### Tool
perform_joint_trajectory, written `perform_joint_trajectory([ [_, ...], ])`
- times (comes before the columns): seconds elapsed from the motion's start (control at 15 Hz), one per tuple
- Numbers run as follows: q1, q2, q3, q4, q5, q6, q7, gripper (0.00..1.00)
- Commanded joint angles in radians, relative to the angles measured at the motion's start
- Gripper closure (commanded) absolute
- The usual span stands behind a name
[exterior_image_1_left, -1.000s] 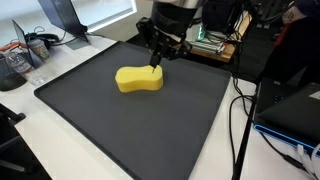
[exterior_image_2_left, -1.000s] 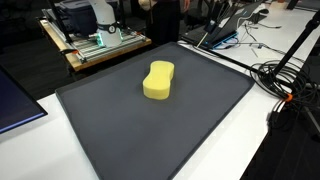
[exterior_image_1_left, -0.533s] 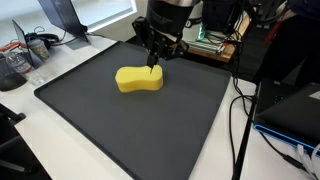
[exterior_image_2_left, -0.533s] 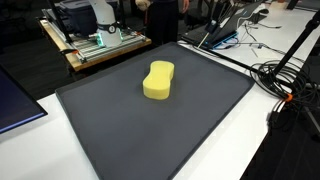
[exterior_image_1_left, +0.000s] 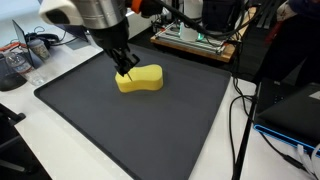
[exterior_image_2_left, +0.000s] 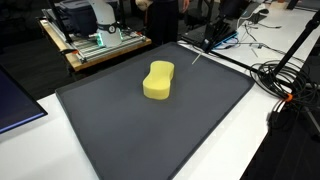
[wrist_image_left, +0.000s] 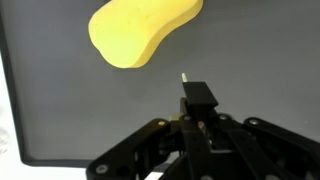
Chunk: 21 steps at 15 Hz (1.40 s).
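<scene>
Ahead and left of the gripper fingers (wrist_image_left: 197, 95) in the wrist view, the yellow peanut-shaped foam sponge (wrist_image_left: 140, 30) blocks the way; right of them the dark grey flat mat (wrist_image_left: 265, 60) lies open.

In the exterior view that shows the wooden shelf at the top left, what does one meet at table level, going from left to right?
dark blue flat panel → yellow sponge → black cables
</scene>
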Motion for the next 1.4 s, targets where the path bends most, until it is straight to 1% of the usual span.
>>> perform_joint_trajectory([
  [0.0,-0.07,0.103,-0.013,0.17,0.114,-0.059,-0.015,0.97],
  [0.2,-0.14,0.132,-0.023,0.22,0.183,-0.072,-0.015,0.97],
  [0.27,-0.178,0.135,-0.005,0.225,0.194,-0.071,-0.013,0.97],
  [0.47,-0.256,0.157,-0.003,0.257,0.251,-0.071,0.005,0.97],
  [0.53,-0.282,0.166,-0.002,0.272,0.274,-0.099,0.023,0.97],
  [0.8,-0.369,0.18,-0.003,0.281,0.346,-0.107,0.071,0.97],
  [0.93,-0.411,0.175,-0.002,0.266,0.384,-0.103,0.102,0.97],
  [1.13,-0.473,0.139,-0.008,0.203,0.432,-0.045,0.146,0.97],
  [1.27,-0.513,0.112,-0.005,0.159,0.456,-0.008,0.135,0.97],
  [1.33,-0.536,0.091,0.004,0.123,0.471,0.007,0.098,0.97],
])
